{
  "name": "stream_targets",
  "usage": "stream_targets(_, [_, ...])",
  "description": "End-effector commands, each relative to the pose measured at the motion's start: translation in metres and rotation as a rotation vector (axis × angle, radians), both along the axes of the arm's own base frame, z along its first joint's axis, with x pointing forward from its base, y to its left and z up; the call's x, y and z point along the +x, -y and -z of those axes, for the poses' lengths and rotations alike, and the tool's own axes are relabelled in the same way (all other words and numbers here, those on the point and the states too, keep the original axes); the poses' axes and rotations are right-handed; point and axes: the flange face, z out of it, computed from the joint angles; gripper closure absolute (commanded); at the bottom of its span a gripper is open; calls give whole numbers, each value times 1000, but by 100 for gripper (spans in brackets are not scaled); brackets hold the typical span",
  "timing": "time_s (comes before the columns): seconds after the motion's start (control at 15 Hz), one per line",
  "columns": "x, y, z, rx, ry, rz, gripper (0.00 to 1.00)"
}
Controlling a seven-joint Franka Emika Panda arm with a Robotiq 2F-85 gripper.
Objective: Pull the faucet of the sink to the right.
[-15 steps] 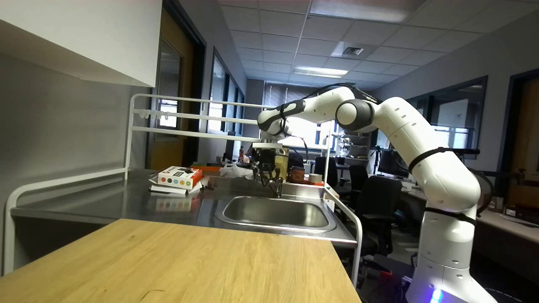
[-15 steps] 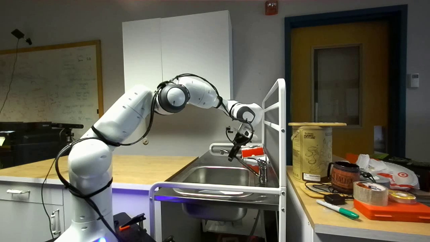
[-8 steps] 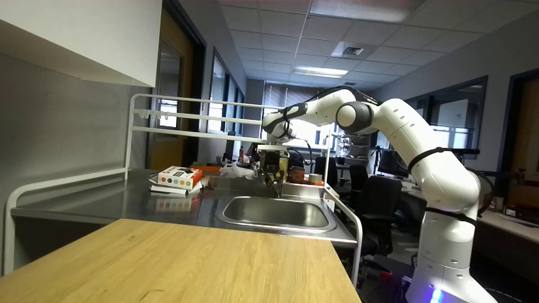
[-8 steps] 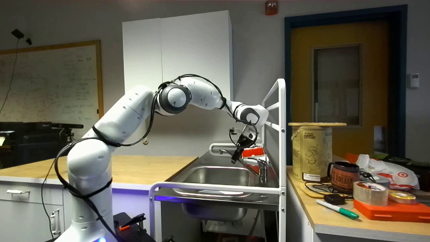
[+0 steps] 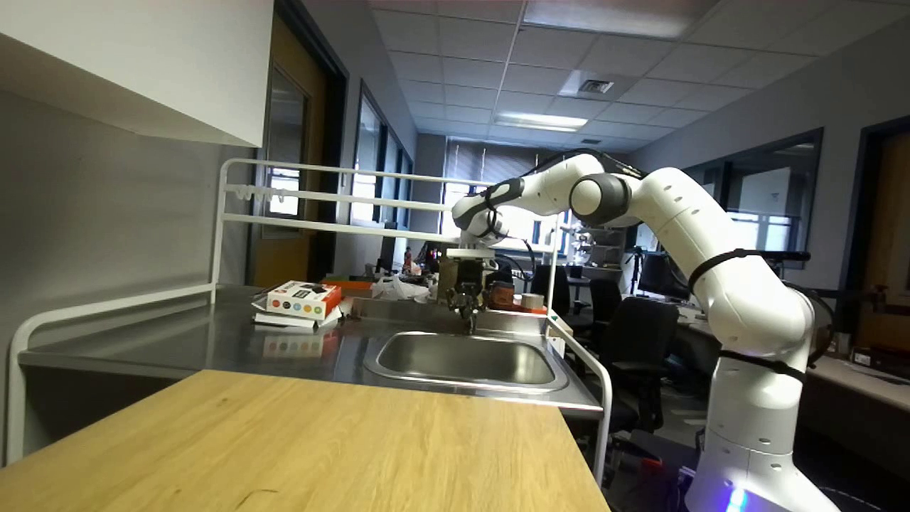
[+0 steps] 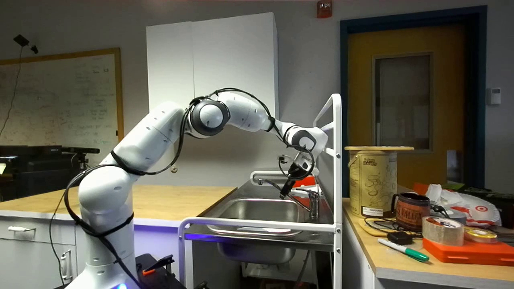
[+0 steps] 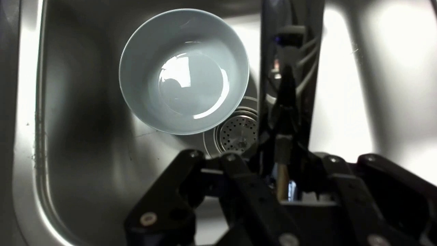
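A: Wrist view first. Where is the faucet [image 7: 290, 65]?

B: Between the two fingers of the gripper [image 7: 281, 155], running lengthwise away from it, toward the top of that view and over the sink [image 7: 29, 112]. I'd judge the pull must go sideways, across that long axis.

A: Clamped, or loose?

B: I can't tell. The fingers flank the faucet narrowly, but dark parts merge there and hide whether they press on it.

A: Count what's there.

B: One faucet, one sink, one bowl [image 7: 184, 71], and one drain [image 7: 238, 133], partly overlapped by the bowl.

A: And from outside?

B: In an exterior view, the gripper hangs at the sink's far edge and hides most of the faucet. I count one printed box [image 5: 302, 299], off to the side, and one wooden tabletop [image 5: 320, 441] in front.

A: Anything plainer?

B: In an exterior view, the faucet's foot stands beside the sink, next to the white rack [image 6: 337, 180]. It slants up over the sink, with the gripper partway along it. There's a single arm [image 6: 241, 110], so no choice of hand. Beyond the rack: one mug [image 6: 413, 210], one marker [image 6: 403, 249].
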Motion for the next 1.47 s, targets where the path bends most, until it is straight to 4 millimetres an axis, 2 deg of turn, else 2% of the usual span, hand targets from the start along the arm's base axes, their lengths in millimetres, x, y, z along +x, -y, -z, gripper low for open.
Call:
stream_targets(0.0, [-19,21,-14,24,11,1,94])
stream_targets(0.47, [-39,38,-14,44,18,4,94])
stream_targets(0.87, [-63,63,-5,51,6,29,94])
stream_targets(1.07, [-71,67,-3,53,0,27,94])
stream_targets(1.13, [-73,68,-3,56,-2,25,66])
stream_targets(1.2, [-75,68,-4,54,-3,21,95])
stream_targets(1.4, [-73,64,-5,50,-2,12,95])
